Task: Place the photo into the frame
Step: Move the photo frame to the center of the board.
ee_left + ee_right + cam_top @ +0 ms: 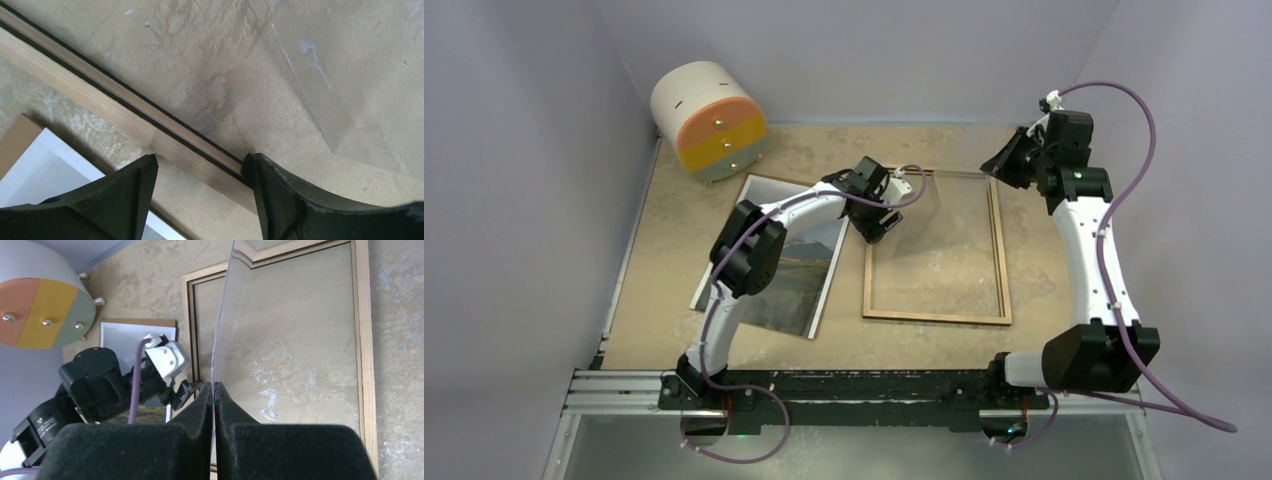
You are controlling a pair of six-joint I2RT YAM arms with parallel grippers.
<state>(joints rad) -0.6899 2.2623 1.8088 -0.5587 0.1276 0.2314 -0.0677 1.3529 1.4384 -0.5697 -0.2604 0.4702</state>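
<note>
Photo (809,275): lies flat and picture-up on a brown panel (15,145), on the desk (654,300) just left of the frame. The left arm crosses above its far part.
Frame (934,318): lies flat on the desk with its wood back up, to the right of the photo. Bare desk shows through the opening.
Pane (360,70): out of the frame, held tilted above its far part.
Left hand (200,165): spread, low over the frame's left rail, with one finger to each side of the rail. I cannot tell whether either finger touches the wood.
Right hand (214,387): pressed together, pinching the pane by its edge at the far right.
Key relation: from the left hand the photo lies to the left, just across the rail, and the frame opening lies to the right.
Long axes: the photo and the frame both run far-to-near. The photo's near end leans a little leftward, so the two are close to parallel.
Nearer arm: the left, whose hand sits between photo and opening. The right hand is busy with the pane and well apart from the photo.
Judged next need: a short carry of the photo rightward with only a slight turn. It probably needs the pane kept clear of the opening.
Counts: one photo, one frame, one pane, one brown panel, one drawer drum (709,120) at the far left, and two arms.
</note>
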